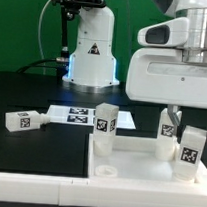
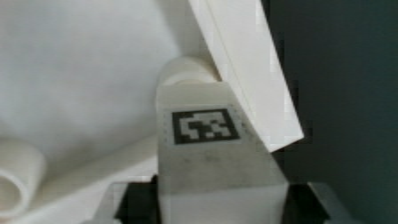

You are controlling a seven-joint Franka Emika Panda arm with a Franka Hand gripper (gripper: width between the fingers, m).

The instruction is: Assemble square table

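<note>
The gripper (image 1: 170, 129) clamps a tagged white leg (image 2: 205, 150), at three o'clock of the square tabletop (image 1: 137, 164) in the exterior view.

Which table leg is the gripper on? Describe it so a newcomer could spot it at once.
Start at the square tabletop at the front of the exterior view. At its near edge, toward the exterior view's right, the gripper comes straight down onto one leg. The other three legs, one lying on the black table, have nothing above them.

Even bright light, glare whitening the large white plastic square top (image 1: 153, 160); my wrist view is soft, blurred.
</note>
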